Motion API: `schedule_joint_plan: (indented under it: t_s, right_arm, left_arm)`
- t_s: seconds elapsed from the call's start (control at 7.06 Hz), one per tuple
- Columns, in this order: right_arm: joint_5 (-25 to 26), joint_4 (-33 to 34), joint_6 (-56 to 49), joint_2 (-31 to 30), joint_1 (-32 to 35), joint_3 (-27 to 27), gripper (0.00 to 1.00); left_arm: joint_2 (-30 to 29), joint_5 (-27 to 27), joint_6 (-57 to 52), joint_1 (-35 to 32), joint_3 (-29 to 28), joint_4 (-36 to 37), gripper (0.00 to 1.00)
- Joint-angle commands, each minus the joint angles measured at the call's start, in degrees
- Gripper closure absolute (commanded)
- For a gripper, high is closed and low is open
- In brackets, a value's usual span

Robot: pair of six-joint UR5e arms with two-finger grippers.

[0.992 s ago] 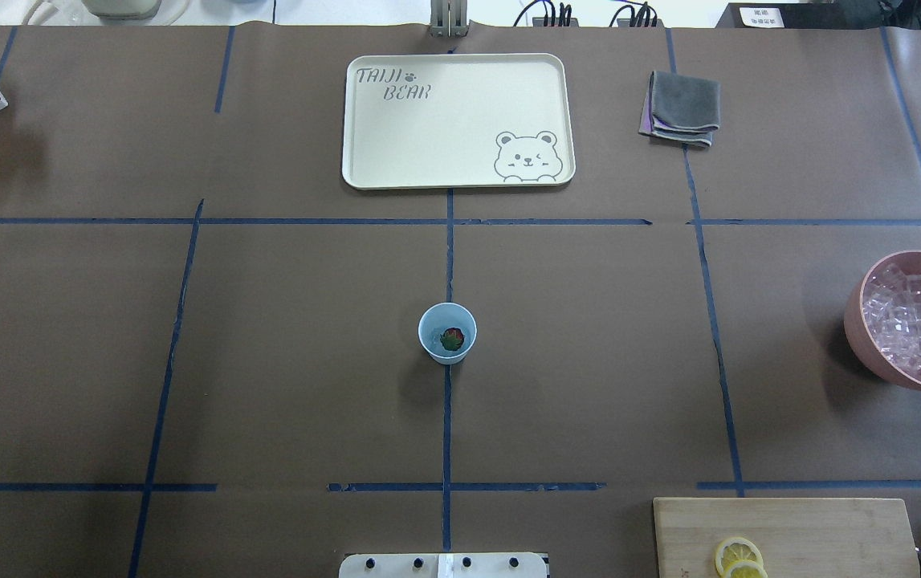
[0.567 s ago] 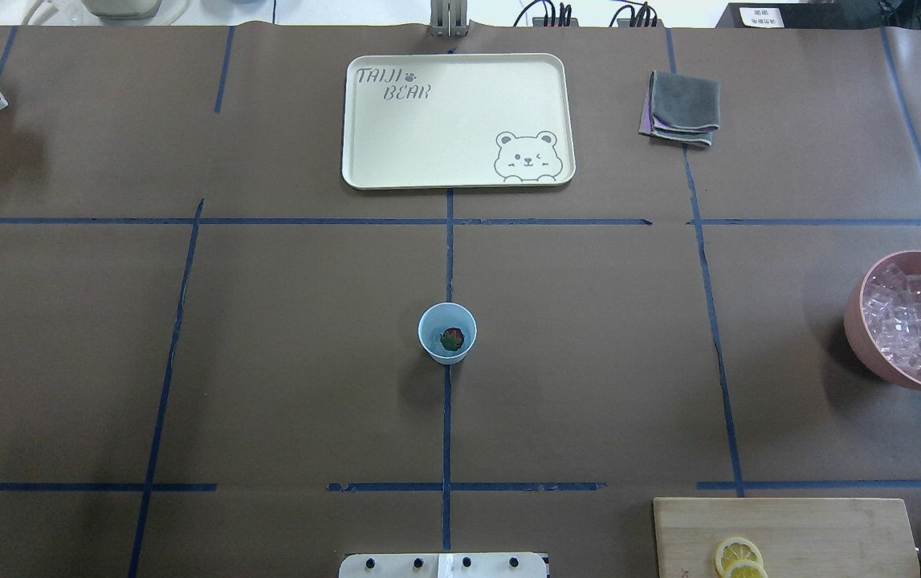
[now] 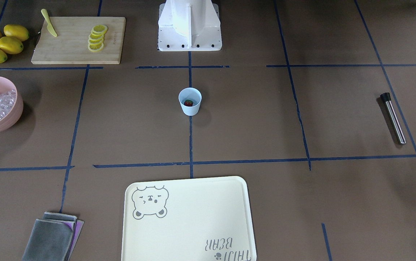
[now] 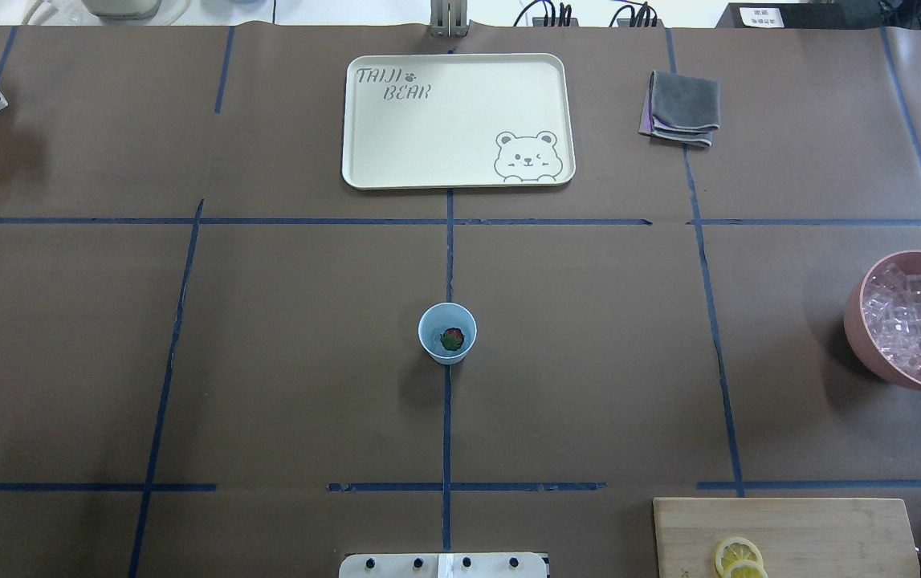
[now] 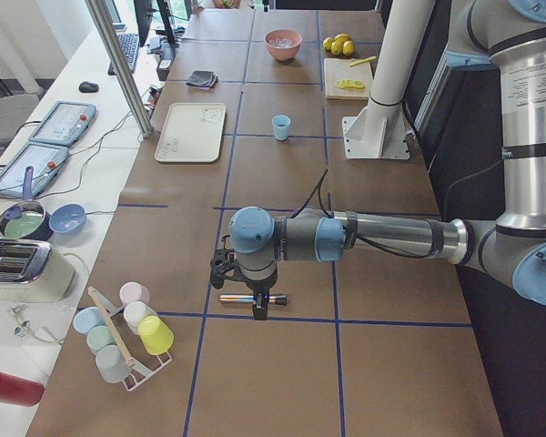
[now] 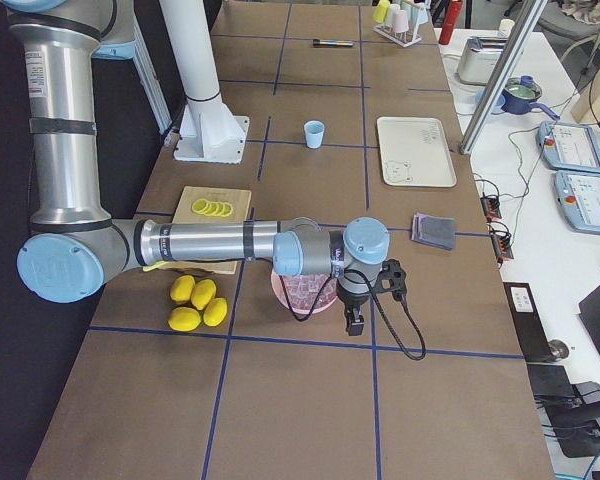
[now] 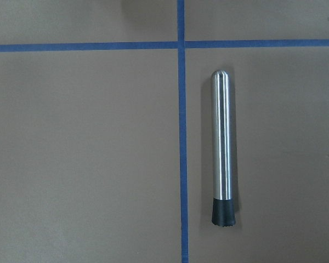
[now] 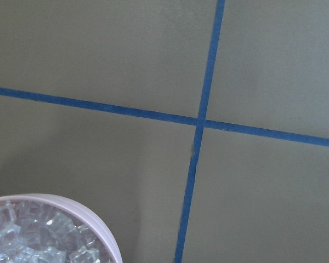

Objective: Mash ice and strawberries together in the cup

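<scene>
The pale blue cup (image 4: 446, 333) stands upright at the table's middle, with one dark-red strawberry (image 4: 451, 339) with green lying in it. The ice (image 4: 914, 321) fills a pink bowl (image 4: 856, 329) at the right edge. A steel rod with a black tip (image 7: 222, 148) lies flat at the far left. In the left side view my left gripper (image 5: 257, 309) hangs over this rod (image 5: 246, 298). My right gripper (image 6: 352, 325) hangs beside the pink bowl (image 6: 280, 288) in the right side view. I cannot tell whether either gripper is open or shut. No fingers show in the wrist views.
A cream bear tray (image 4: 364, 120) lies beyond the cup, a folded grey cloth (image 4: 681, 108) to its right. A wooden board (image 3: 73, 43) carries lemon slices and a yellow knife, with whole lemons (image 3: 1, 43) beside it. A rack of cups (image 5: 123, 328) stands at the left end.
</scene>
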State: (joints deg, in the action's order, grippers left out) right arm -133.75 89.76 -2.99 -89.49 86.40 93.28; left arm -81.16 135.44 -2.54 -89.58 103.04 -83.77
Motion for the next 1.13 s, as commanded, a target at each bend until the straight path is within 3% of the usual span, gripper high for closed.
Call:
schedule_joint_plan:
  t_s: [0.0,0.99]
  right_arm:
    - [0.7,0.0,0.0,-0.2,0.0,0.1,0.00]
    - [1.3,0.0,0.1,-0.1,0.0,-0.1,0.00]
  left_arm:
    - [-0.1,-3.7,0.1,0.1,0.0,0.0,0.00]
    - [0.0,-3.5,-0.3,0.6,0.5,0.7,0.00]
